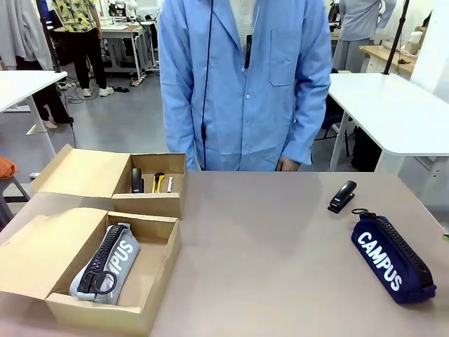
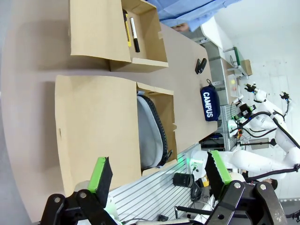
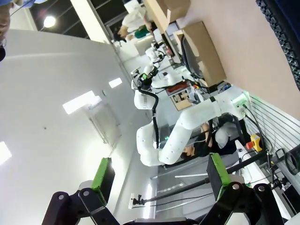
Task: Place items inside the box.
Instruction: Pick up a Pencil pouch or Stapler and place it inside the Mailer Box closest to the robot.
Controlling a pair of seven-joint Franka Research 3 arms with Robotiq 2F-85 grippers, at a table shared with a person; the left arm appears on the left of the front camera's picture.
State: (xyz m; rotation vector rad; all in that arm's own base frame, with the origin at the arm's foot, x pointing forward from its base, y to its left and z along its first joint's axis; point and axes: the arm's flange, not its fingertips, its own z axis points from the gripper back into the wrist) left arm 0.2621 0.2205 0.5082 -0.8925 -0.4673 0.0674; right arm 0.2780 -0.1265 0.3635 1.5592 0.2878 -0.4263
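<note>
Two open cardboard boxes stand at the table's left. The near box [image 1: 160, 275] [image 2: 165, 101] holds a grey "CAMPUS" pencil case [image 1: 105, 263] [image 2: 149, 133]. The far box [image 1: 149, 205] [image 2: 147, 63] holds a black item [image 1: 137, 180], a yellow-handled utility knife [image 1: 158, 182] [image 2: 126, 28] and a black-and-white marker pen [image 1: 169, 184] [image 2: 134, 35]. On the right of the table lie a black stapler [image 1: 342, 196] [image 2: 201, 65] and a navy "CAMPUS" pencil case [image 1: 391, 256] [image 2: 210, 104] [image 3: 281, 33]. My left gripper [image 2: 159, 176] is open, high and back from the boxes. My right gripper [image 3: 159, 173] is open, off the table's edge.
A person in a blue coat [image 1: 245, 77] stands at the far side, one hand [image 1: 286, 165] at the table edge. Both boxes' flaps [image 1: 77, 172] lie spread to the left. Bare tabletop [image 1: 266, 253] stretches between the boxes and the navy case.
</note>
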